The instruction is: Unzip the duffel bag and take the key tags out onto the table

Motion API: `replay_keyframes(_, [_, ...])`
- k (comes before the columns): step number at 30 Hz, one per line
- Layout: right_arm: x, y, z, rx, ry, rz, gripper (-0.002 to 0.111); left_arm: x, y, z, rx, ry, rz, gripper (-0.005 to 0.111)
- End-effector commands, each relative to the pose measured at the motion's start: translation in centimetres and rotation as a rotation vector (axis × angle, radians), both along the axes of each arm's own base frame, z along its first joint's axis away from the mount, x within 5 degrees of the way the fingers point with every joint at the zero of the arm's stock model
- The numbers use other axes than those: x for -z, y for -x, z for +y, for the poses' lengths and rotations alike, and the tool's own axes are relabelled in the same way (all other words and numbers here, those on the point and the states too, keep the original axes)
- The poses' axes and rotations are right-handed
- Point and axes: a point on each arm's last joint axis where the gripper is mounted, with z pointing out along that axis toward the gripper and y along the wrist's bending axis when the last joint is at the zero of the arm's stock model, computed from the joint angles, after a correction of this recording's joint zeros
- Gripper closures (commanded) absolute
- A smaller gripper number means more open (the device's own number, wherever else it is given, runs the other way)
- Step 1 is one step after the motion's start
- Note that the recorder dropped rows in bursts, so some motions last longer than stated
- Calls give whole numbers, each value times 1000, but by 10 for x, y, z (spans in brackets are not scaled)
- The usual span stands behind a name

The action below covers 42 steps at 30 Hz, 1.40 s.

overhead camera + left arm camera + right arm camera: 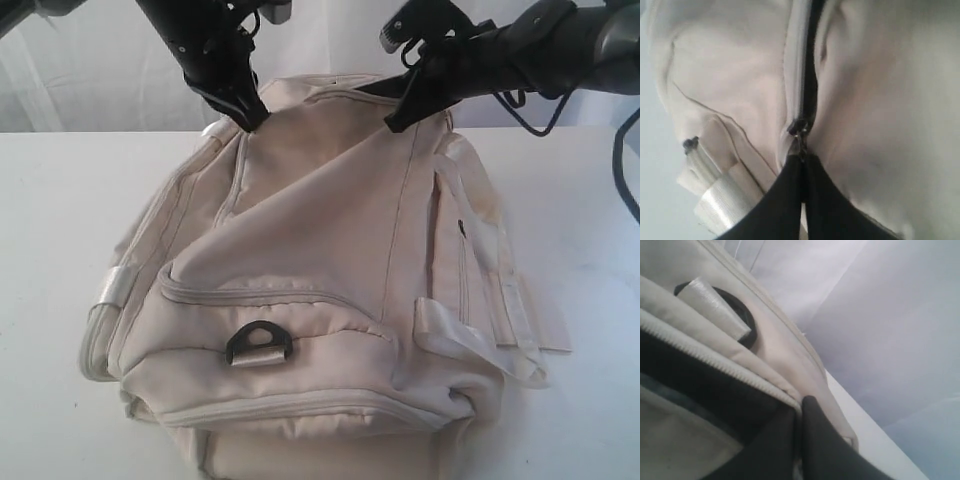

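Observation:
The cream duffel bag (320, 290) lies in the middle of the white table (60, 250). At the bag's far top, my left gripper (252, 115) is shut on the grey zipper pull (799, 142), and the zipper (809, 75) beyond it gapes as a dark slit. My right gripper (402, 118) is shut on the bag's fabric edge (790, 397) beside the zipper teeth and lifts it, so the dark lining (695, 377) shows. In the wrist views the left gripper (802, 159) and the right gripper (801, 405) both have their fingers pressed together. The key tags are hidden.
A black D-ring (258, 343) sits on the near end of the bag and another D-ring (747, 322) at the far end. Pale webbing handles (480, 340) hang down the right side. A cable (545, 118) loops under the right arm. A white backdrop (90, 80) stands behind the table.

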Motion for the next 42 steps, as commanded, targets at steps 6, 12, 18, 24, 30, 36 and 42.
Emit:
replay_keyframes(6, [-9, -22, -65, 220, -41, -54, 108, -8, 15, 13, -2, -32, 85, 107])
replay_keyframes(12, [-6, -23, -84, 264, -91, 18, 108, -24, 24, 14, 6, 7, 67, 107])
replay_keyframes(18, [-3, -25, -107, 322, -125, 72, 108, -20, 29, 14, 16, 22, 103, 107])
replay_keyframes(24, [-1, -25, -123, 349, -141, 105, 108, -2, 40, 19, 34, -23, 181, 107])
replay_keyframes(30, [0, -25, -123, 341, -141, 120, 108, 7, 55, 25, 47, -41, 239, 107])
replay_keyframes(36, [0, -24, -123, 340, -141, 122, 108, 6, 74, 31, 59, -35, 277, 107])
replay_keyframes(42, [0, -24, -123, 340, -141, 122, 108, 4, 94, 38, 62, -22, 316, 107])
